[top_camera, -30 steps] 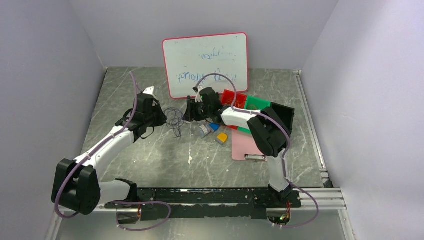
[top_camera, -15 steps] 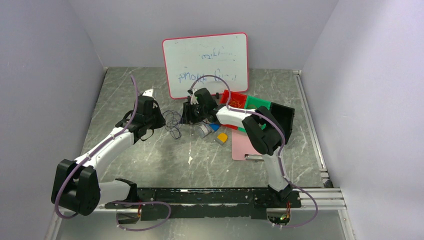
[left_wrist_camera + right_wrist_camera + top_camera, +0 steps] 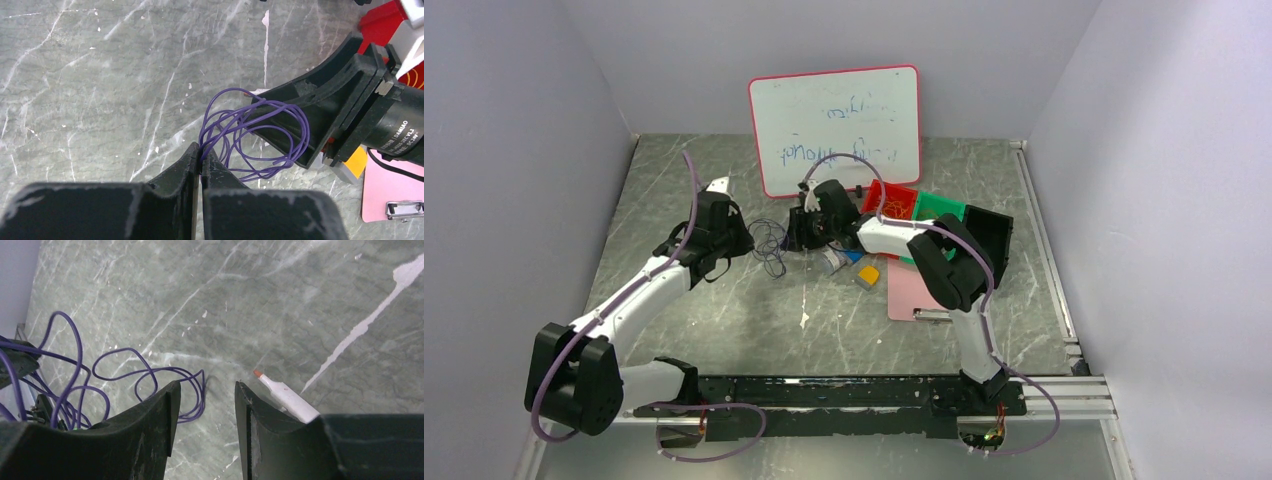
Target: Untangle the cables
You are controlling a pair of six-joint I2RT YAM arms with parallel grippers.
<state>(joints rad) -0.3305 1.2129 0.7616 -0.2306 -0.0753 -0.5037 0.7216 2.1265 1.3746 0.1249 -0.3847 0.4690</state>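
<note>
**Purple cables strung between the two grippers at mid-table**

Three trays sit in a row right of centre: one red tray (image 3: 892,200), one green tray (image 3: 939,208) and one black tray (image 3: 990,232). The red tray shows thin yellowish strands; what the other two hold is too small to tell. Just near of them lie three small blocks, a yellow block (image 3: 868,274), a blue block (image 3: 852,254) and a grey block (image 3: 831,263), and one pink clipboard (image 3: 912,290). One whiteboard (image 3: 834,130) stands at the far edge. One marker (image 3: 282,395) lies on the table (image 3: 724,310).

The cables (image 3: 250,135), a loose bunch of purple loops, lie left of the trays, between the grippers. The left gripper (image 3: 201,152) has its jaws closed on a purple strand. The right gripper (image 3: 205,390) has its jaws parted with nothing between them; the loops rest against one of its fingers.
</note>
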